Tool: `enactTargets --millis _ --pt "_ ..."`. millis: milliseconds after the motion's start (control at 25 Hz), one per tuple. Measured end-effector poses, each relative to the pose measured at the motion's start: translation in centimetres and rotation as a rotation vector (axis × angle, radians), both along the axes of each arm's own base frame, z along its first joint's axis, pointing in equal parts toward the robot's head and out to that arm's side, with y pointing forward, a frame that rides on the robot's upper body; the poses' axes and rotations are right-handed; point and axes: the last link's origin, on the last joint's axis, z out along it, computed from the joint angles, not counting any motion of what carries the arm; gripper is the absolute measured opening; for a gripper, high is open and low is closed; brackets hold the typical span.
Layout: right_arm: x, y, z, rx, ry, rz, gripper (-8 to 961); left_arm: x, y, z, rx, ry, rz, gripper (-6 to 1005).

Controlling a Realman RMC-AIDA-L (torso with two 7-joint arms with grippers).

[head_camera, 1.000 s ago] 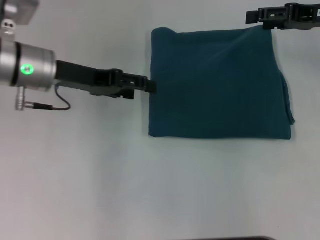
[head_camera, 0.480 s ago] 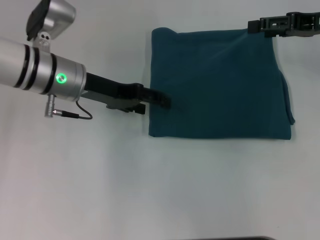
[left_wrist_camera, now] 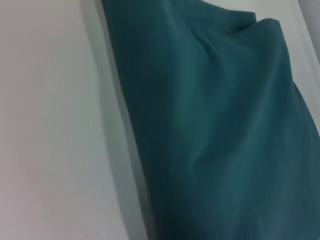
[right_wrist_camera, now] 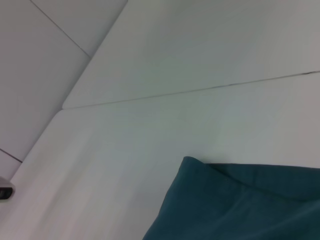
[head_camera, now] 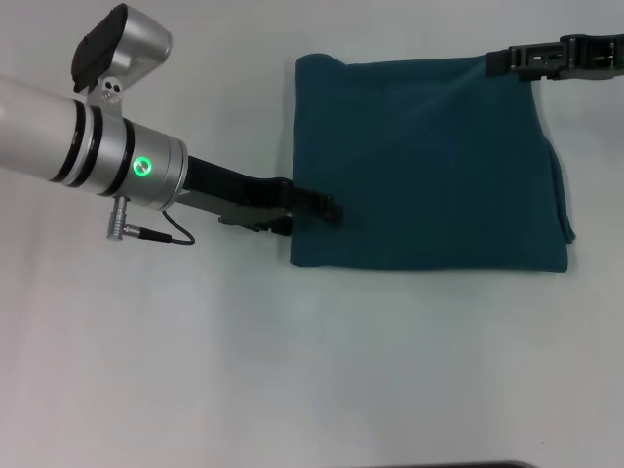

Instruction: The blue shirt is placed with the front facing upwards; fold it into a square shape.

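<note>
The blue shirt (head_camera: 429, 166) lies folded into a rough square on the white table, plain side up, with no lettering showing. My left gripper (head_camera: 331, 211) reaches in from the left, its tip over the shirt's left edge near the front corner. My right gripper (head_camera: 499, 60) hovers at the shirt's far right corner. The left wrist view shows the shirt's folded edge (left_wrist_camera: 135, 135) close up. A corner of the shirt (right_wrist_camera: 200, 172) appears in the right wrist view.
The white table (head_camera: 195, 370) spreads around the shirt on all sides. A seam line in the tabletop (right_wrist_camera: 200, 91) runs beyond the shirt's far corner. A thin dark strip (head_camera: 468, 465) shows at the table's near edge.
My left arm has swung nearer and rightward, carrying its gripper from the shirt's left edge onto the cloth near the front corner. The right gripper has drifted slightly nearer. The shirt lies unchanged.
</note>
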Motion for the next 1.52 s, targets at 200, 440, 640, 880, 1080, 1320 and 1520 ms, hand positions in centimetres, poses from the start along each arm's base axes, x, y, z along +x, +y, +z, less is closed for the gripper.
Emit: enactTargets --millis 200,440,640,880,1080,1320,1520 --pt "0.1 -0.1 -0.1 -0.001 0.001 -0.004 900 0.1 -0.1 -0.4 0.000 0.000 0.006 903" --pt "0.2 -0.2 -0.1 -0.001 0.001 -0.005 900 0.4 -0.2 -0.7 -0.013 -0.005 0.008 904" --pt "0.3 -0.2 -0.1 0.000 -0.002 -0.001 900 0.6 -0.3 -0.8 -0.023 -0.011 0.015 904" --pt "0.3 -0.2 -0.1 0.000 -0.003 0.002 900 0.7 -0.3 -0.8 -0.025 -0.010 0.021 903" --pt "0.3 -0.2 -0.2 0.000 -0.004 0.006 900 0.7 -0.2 -0.9 -0.020 -0.007 0.024 904" --pt "0.2 -0.3 -0.2 0.001 -0.005 0.011 900 0.5 -0.3 -1.2 -0.018 0.012 0.033 853" --pt "0.2 -0.3 -0.2 0.000 -0.005 0.012 899 0.5 -0.3 -1.3 -0.018 0.012 0.033 719"
